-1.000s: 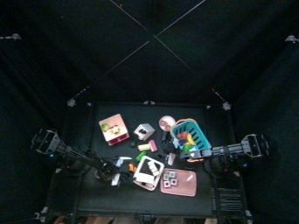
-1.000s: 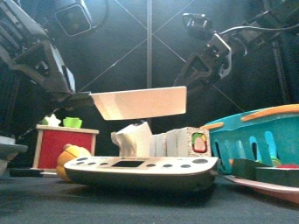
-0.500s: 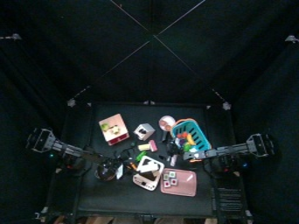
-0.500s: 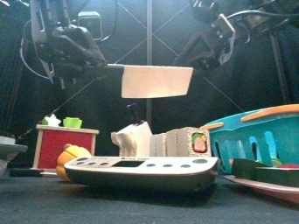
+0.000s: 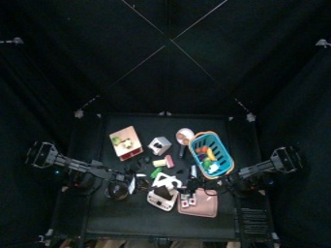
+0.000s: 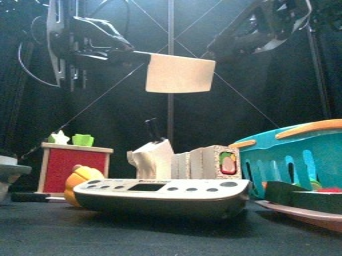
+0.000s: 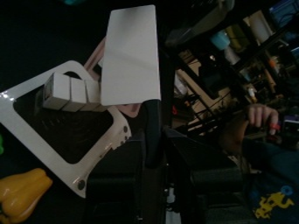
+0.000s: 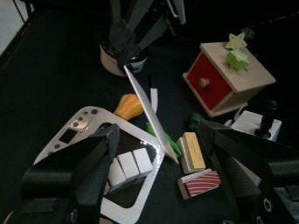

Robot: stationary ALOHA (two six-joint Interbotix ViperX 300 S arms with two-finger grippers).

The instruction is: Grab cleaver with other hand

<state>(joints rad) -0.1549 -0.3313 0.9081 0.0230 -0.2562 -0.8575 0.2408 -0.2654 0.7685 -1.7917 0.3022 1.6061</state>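
My left gripper [image 6: 88, 48] is shut on the handle of a toy cleaver [image 6: 181, 73] and holds it high above the table, its pale flat blade facing the front. In the left wrist view the blade [image 7: 129, 54] rises beyond the left gripper [image 7: 152, 118]. In the top view the cleaver [image 5: 161, 180] hangs over the table's front middle, right of the left gripper [image 5: 123, 184]. My right gripper [image 8: 158, 144] is open and empty, facing the cleaver [image 8: 142, 98] edge-on from a distance. It is at the right in the top view [image 5: 223, 174] and upper right in the front view [image 6: 262, 24].
A teal basket [image 6: 287, 143] stands at the right, a red box [image 6: 70, 166] at the left. A white tray [image 6: 160, 190] of toy food lies at the front, a pink tray [image 5: 196, 204] beside it. A person's hand [image 7: 260, 115] shows beyond the curtains.
My left gripper has lifted the cleaver higher and swung it towards the middle. My right gripper has swung towards the front of the table and up.
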